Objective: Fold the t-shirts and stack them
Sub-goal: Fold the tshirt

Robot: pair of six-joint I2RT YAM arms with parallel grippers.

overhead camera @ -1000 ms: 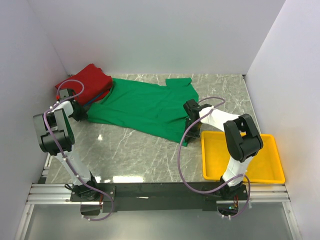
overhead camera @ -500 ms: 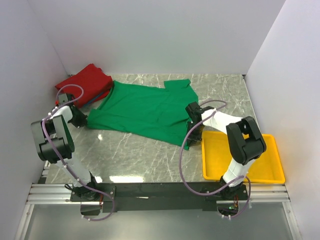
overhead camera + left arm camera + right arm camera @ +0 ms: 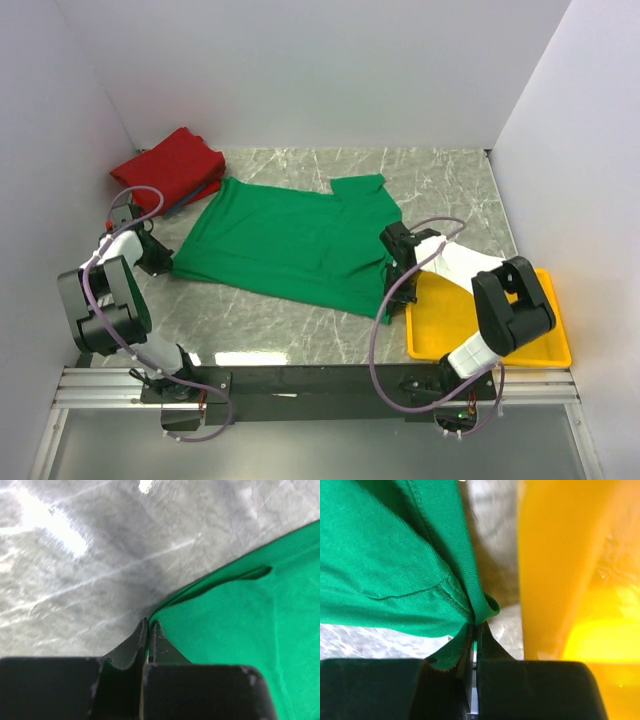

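Note:
The green t-shirt lies spread flat across the middle of the table. My left gripper is shut on its left edge; the left wrist view shows the green t-shirt running into the closed jaws of the left gripper. My right gripper is shut on its right edge; the right wrist view shows the bunched hem of the green t-shirt pinched in the right gripper. The red t-shirt lies folded in the far left corner.
A yellow tray sits at the near right, its wall close beside my right gripper. White walls close in the table at the left, back and right.
Both grippers have pulled back toward the near edge, dragging the green t-shirt with them and spreading it flatter. It has come clear of the red t-shirt.

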